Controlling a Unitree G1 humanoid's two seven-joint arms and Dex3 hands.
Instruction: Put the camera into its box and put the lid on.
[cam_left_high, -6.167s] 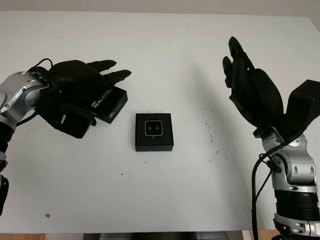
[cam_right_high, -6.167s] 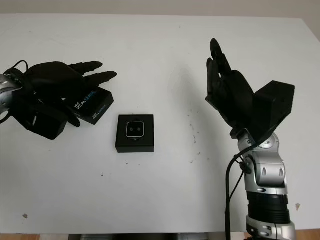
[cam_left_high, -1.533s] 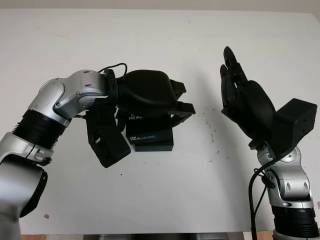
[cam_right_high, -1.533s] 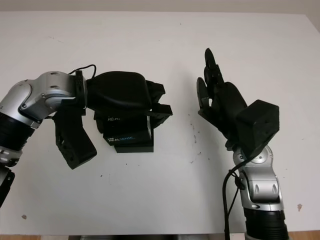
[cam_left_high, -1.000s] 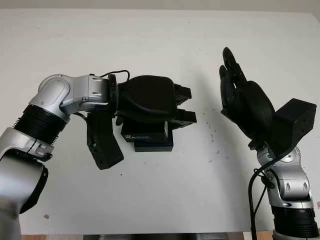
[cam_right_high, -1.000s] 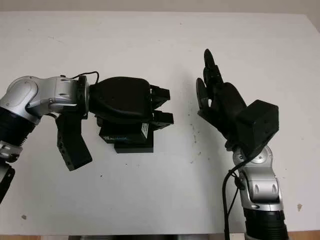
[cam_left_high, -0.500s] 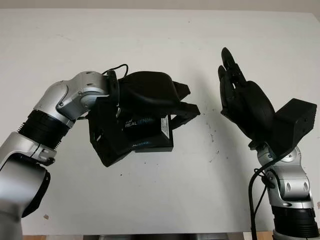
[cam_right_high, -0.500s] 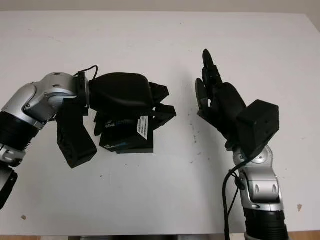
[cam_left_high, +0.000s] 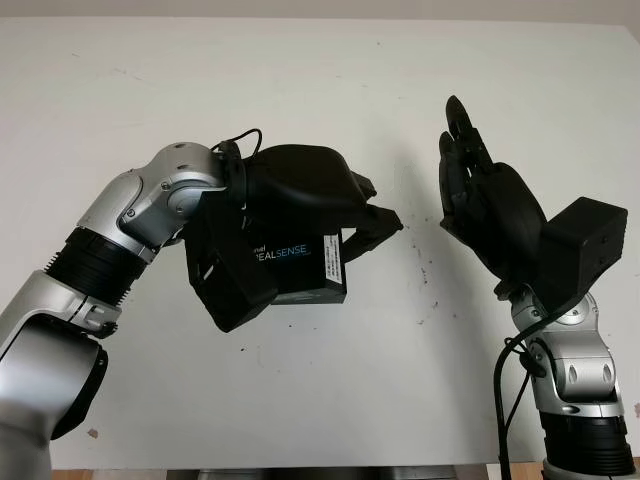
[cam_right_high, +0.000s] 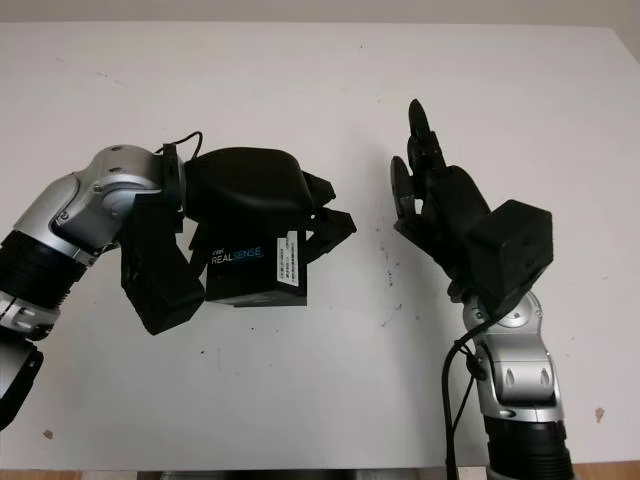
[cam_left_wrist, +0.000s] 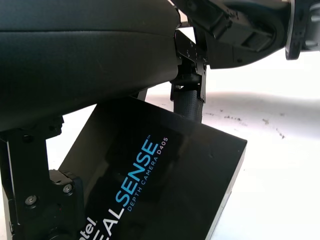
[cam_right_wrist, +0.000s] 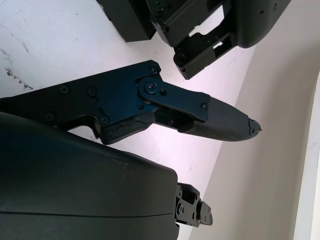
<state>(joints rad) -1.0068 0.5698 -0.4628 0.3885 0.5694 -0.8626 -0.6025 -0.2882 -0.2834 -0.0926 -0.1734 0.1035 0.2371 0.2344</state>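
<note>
the left hand (cam_left_high: 300, 195) has its fingers clamped on the lid (cam_left_high: 295, 262), tilted over the box (cam_right_high: 262, 295); lowered skewed, it could jam. the right hand (cam_left_high: 490, 205), beside the box, is open.

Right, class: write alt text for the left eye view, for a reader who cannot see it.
The left hand holds the black lid, printed REALSENSE, tilted over the box at the middle of a white table. The right hand is open, raised above the table to the right of the box.
</note>
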